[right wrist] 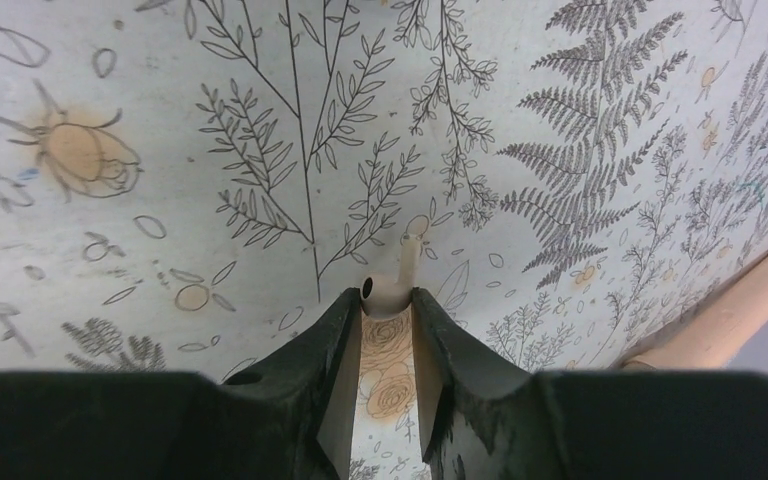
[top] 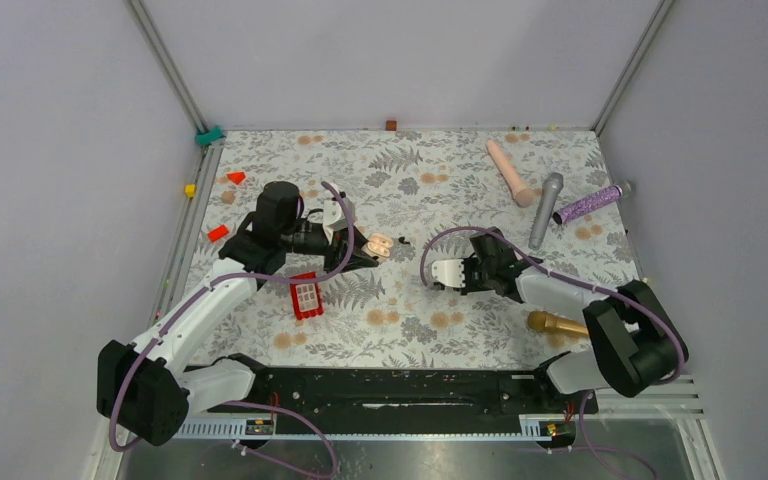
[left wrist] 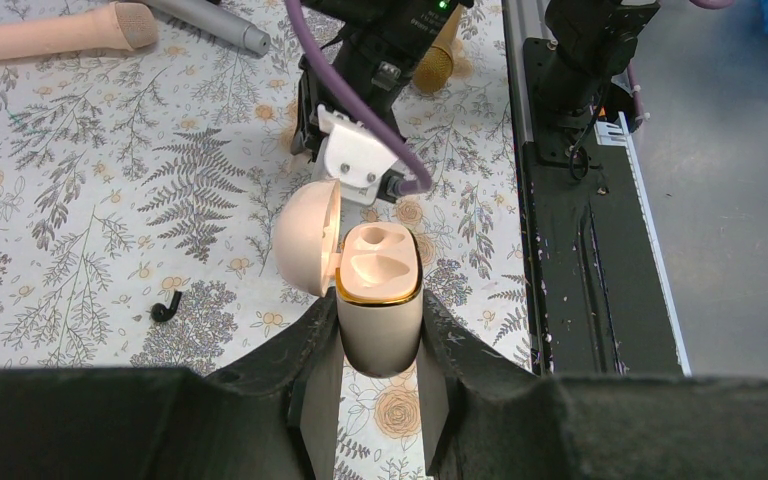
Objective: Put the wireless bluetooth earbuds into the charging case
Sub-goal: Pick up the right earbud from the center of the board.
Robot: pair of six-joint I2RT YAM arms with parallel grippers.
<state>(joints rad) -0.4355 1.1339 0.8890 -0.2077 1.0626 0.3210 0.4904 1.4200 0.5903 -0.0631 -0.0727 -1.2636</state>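
Charging case [left wrist: 380,270]: pale pink-beige, rounded, with a gold rim at the mouth. Its domed lid was swung open to the left in the left wrist view, and both moulded wells were bare. The left hand [left wrist: 380,340] was clenched on the case body, one finger on each flank. The long axis ran out along the fingers, mouth away from the wrist. From above, the case was held over the middle of the floral surface [top: 410,190], its mouth turned toward the right arm. Black earbud [left wrist: 172,305]: a tiny hooked thing, a bulb with a short curved stem. It lay loose on the surface near the case on the lid side, well apart from both hands. The stem rose up-right from the bulb in that view; from above it was too small to read. Pale earbud [right wrist: 407,268]: beige, with a dark hole on the bulb. It was pinched at the fingertips of the right hand [right wrist: 386,297], low over the surface. The stem pointed straight ahead beyond the tips, in line with the fingers.
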